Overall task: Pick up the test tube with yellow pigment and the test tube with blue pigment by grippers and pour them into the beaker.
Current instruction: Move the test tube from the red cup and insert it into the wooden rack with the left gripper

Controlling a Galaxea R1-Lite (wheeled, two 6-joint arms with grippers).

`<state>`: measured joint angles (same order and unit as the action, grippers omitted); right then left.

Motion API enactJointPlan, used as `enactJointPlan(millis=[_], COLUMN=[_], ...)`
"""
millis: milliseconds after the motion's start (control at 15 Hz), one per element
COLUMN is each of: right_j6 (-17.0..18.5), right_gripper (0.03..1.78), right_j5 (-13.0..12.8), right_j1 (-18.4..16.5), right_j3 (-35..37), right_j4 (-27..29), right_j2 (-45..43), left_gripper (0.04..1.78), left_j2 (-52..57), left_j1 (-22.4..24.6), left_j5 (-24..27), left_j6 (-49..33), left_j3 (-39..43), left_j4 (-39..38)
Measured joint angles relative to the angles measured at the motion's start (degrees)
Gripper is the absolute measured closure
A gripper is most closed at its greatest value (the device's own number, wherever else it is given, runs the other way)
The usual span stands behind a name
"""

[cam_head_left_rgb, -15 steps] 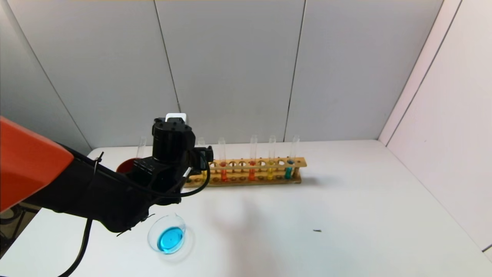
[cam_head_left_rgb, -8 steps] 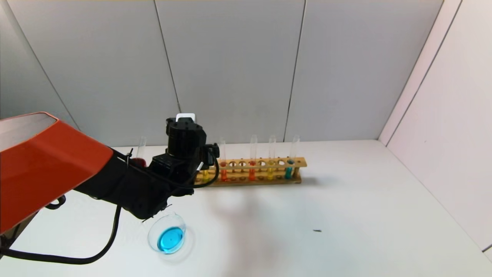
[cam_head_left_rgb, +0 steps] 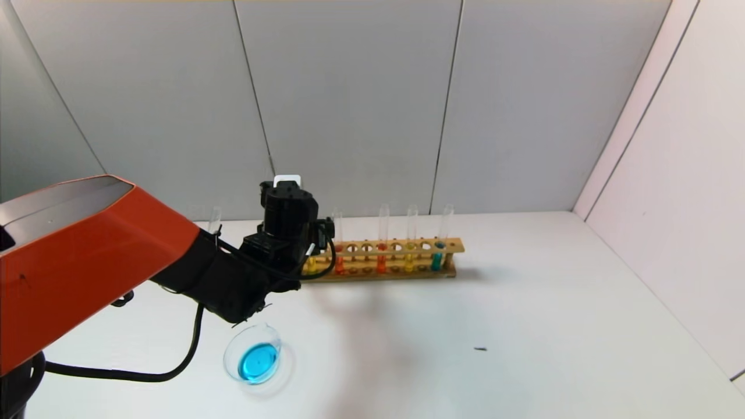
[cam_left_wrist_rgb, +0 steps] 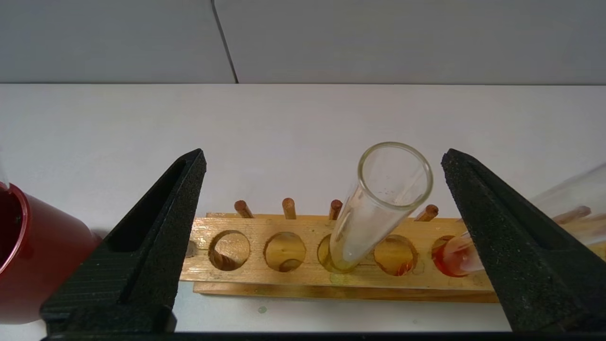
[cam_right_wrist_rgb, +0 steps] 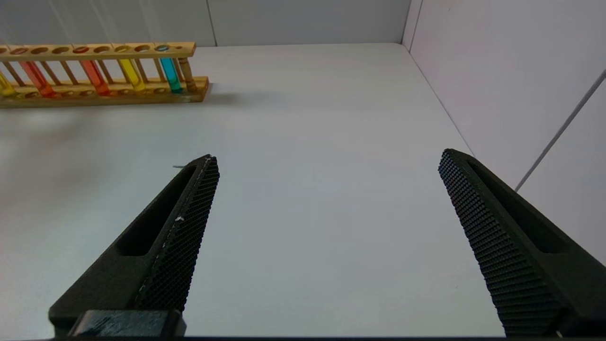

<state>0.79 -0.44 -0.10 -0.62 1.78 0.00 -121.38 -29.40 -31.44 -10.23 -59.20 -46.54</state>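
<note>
Head view: beaker [cam_head_left_rgb: 254,361] holds blue liquid only, no green tint, so blue pour judged done, yellow left. Sits below left claw [cam_head_left_rgb: 311,247] and nearer the camera, well apart. Claw at left end of rack [cam_head_left_rgb: 401,260].

Left wrist: claw wide, empty. Yellow tube [cam_left_wrist_rgb: 374,213] between jaws, nearer right one, untouched, tilted in rack hole. Red cup [cam_left_wrist_rgb: 28,265] outside left jaw.

Right wrist: right claw [cam_right_wrist_rgb: 326,237] wide, empty, parked over bare table, rack far ahead.
</note>
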Motion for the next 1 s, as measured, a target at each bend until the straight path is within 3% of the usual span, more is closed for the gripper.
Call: enactJointPlan(millis=[200, 333, 467, 800, 867, 1000], right_j6=[0.0, 0.0, 0.0, 0.0, 0.0, 0.0], right_gripper=[0.11, 0.11, 0.11, 0.11, 0.11, 0.11], right_j5=[0.0, 0.0, 0.0, 0.0, 0.0, 0.0], right_j1=[0.0, 0.0, 0.0, 0.0, 0.0, 0.0], right_j3=[0.0, 0.0, 0.0, 0.0, 0.0, 0.0], right_j4=[0.0, 0.0, 0.0, 0.0, 0.0, 0.0], right_j2=[0.0, 0.0, 0.0, 0.0, 0.0, 0.0], left_gripper=[0.11, 0.24, 0.48, 1.36, 1.47, 1.5], left_j2=[-0.1, 0.0, 0.1, 0.3, 0.3, 0.3], left_j1=[-0.2, -0.3, -0.6, -1.1, -1.2, -1.2], left_j5=[-0.1, -0.1, -0.1, -0.2, -0.3, -0.3], left_j6=[0.2, 0.3, 0.3, 0.3, 0.3, 0.9], left_j3=[0.1, 0.3, 0.3, 0.4, 0.4, 0.3], left_j4=[0.0, 0.0, 0.0, 0.0, 0.1, 0.1])
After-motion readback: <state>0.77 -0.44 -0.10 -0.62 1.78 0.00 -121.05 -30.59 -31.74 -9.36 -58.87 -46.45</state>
